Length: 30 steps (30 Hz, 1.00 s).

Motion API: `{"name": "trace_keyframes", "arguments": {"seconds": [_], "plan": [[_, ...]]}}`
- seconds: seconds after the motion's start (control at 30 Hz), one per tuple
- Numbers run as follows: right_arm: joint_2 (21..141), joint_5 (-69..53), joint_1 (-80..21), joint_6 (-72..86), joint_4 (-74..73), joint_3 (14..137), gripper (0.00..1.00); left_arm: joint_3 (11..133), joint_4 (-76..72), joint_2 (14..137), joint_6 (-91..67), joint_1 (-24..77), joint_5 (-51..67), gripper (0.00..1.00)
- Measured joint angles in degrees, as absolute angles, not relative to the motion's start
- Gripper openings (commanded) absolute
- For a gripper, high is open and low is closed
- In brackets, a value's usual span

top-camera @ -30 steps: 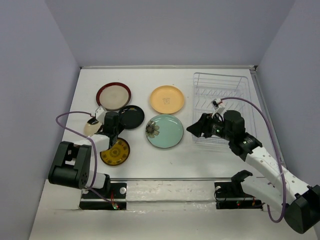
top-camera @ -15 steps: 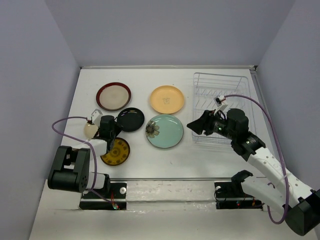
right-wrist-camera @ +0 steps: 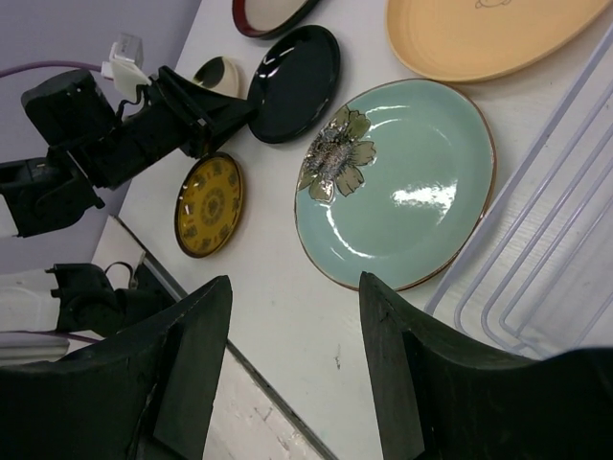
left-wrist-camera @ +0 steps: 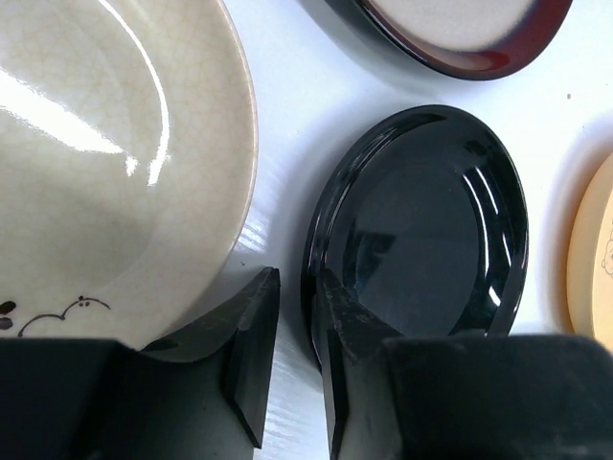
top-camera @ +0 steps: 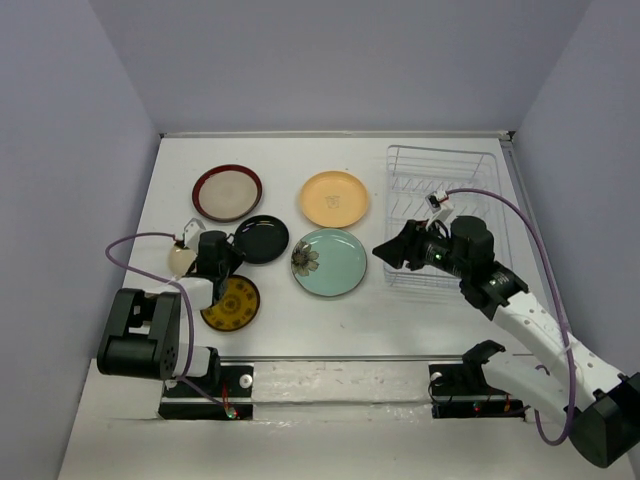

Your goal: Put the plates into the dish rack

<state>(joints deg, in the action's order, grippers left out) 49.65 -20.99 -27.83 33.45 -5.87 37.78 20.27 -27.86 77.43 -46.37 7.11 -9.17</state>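
Dish rack (top-camera: 441,216) stands at the far right of the surface (top-camera: 175,170), its long axis running near to far. All plates lie flat and face up, left of the rack. The beige red-rimmed plate (top-camera: 227,192) is far left and the peach-orange plate (top-camera: 334,198) far centre. The teal plate (top-camera: 329,262) is at centre with its flower toward the left, and the black plate (top-camera: 261,239) lies just left of it. The amber-yellow plate (top-camera: 231,303) is near left, and the cream plate (top-camera: 180,260) is at the left edge of the group. Left claw (left-wrist-camera: 295,280) sits low between the cream plate and the black plate. Its fingers are narrowly parted with bare surface in the gap, gripping nothing, and the black plate's rim lies just beside the right finger. Right claw (right-wrist-camera: 297,280) hangs spread wide and empty at the teal plate's right rim, just beside the rack's left side. Against the frame half a second earlier, the left claw has not visibly moved; the plates, rack and right arm are unchanged.
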Motion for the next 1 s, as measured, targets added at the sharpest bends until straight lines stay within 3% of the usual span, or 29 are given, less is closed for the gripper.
{"name": "trace_keyframes", "arguments": {"seconds": [0.13, 0.3, 0.63, 0.9, 1.0], "plan": [[50.1, -21.0, -27.8, 33.4, -5.6, 37.8, 0.61, 20.7, -28.1, 78.6, -46.3, 7.1, -9.3, 0.27], [50.8, -21.0, -27.8, 33.4, -5.5, 37.9, 0.61, 21.5, -29.4, 79.9, -46.4, 7.1, -10.1, 0.05], [51.1, -21.9, -27.9, 33.4, -5.6, 38.9, 0.65, 18.2, -33.5, 76.0, -46.6, 7.0, -9.0, 0.06], [56.2, -22.7, -32.6, 33.3, -4.9, 43.3, 0.9, 13.6, -27.7, 48.0, -44.9, 7.4, -6.7, 0.06], [60.6, -22.8, -36.6, 33.2, -4.0, 45.7, 0.93, 14.8, -25.8, 39.4, -44.0, 8.0, -3.4, 0.06]]}}
